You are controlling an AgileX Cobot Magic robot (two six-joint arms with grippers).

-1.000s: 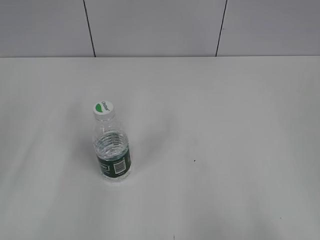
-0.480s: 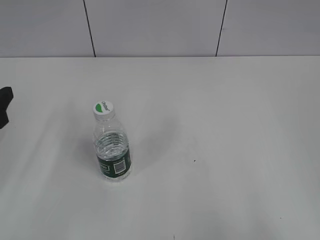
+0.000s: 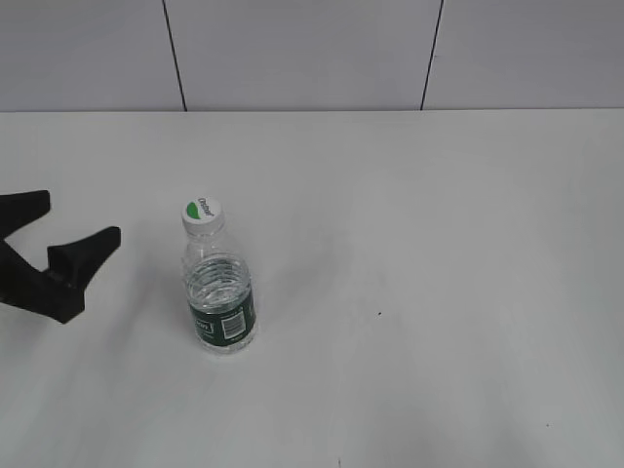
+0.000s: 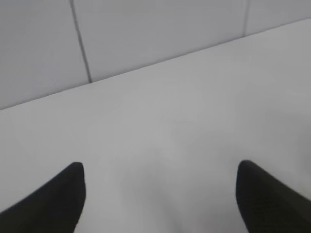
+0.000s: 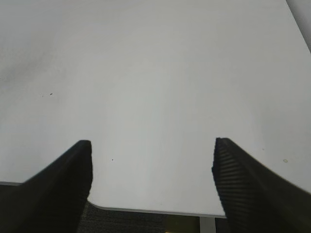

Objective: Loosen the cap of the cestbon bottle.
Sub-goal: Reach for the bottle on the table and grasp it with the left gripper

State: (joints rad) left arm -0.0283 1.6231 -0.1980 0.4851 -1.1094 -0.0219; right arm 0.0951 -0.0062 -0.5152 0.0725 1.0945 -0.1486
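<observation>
The counter [image 3: 439,244] is a plain white, matte surface that runs back to a grey panelled wall, and its near edge with a rounded corner shows in the right wrist view. Directly on it stands the cestbon bottle [image 3: 220,292], upright, left of the middle, its ribbed clear body resting on its base with the dark green label band low down and the cap [image 3: 202,211] on top. A tiny dark speck [image 3: 379,313] lies on the bare surface well to the right of the bottle.
</observation>
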